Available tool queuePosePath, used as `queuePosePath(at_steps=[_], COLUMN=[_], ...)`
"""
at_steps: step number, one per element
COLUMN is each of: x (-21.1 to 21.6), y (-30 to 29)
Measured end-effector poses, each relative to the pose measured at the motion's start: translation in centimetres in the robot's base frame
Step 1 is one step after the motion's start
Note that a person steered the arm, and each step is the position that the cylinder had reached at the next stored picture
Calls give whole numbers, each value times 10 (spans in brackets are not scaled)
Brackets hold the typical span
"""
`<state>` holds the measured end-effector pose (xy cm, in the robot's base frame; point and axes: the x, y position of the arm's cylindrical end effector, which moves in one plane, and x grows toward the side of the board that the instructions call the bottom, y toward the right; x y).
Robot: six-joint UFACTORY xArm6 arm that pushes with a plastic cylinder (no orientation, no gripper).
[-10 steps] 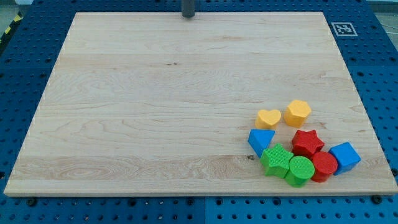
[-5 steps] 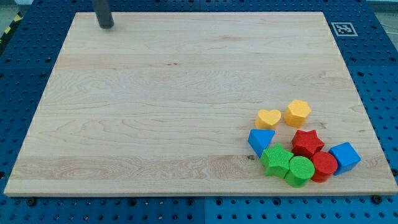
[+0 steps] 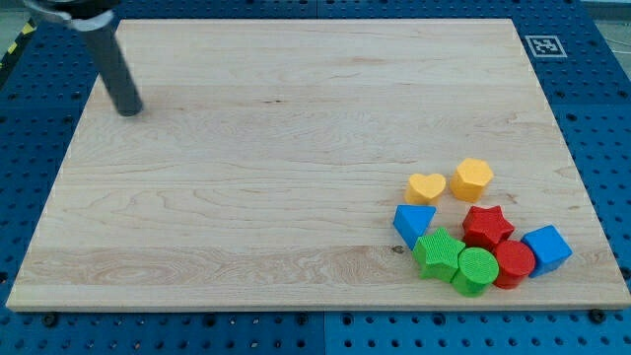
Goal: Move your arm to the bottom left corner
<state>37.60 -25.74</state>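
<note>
My tip (image 3: 129, 109) rests on the wooden board (image 3: 246, 177) near its upper left, far from every block. The blocks cluster at the view's lower right: a yellow heart (image 3: 426, 187), a yellow hexagon (image 3: 472, 178), a blue triangle (image 3: 413, 222), a red star (image 3: 487, 226), a blue cube (image 3: 546, 248), a red cylinder (image 3: 514, 263), a green cylinder (image 3: 477, 269) and a green star-like block (image 3: 438, 254).
A black-and-white marker tag (image 3: 544, 45) sits at the board's upper right corner. Blue perforated table (image 3: 30, 148) surrounds the board on all sides.
My tip has moved from the top edge's middle to the left along the top, then down and left into the upper left area. The blocks have not moved.
</note>
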Motion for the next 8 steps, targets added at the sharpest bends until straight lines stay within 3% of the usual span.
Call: queuePosePath(at_steps=[1, 2, 4, 5, 8], x=[24, 57, 175, 208, 204], y=[-43, -47, -47, -43, -24])
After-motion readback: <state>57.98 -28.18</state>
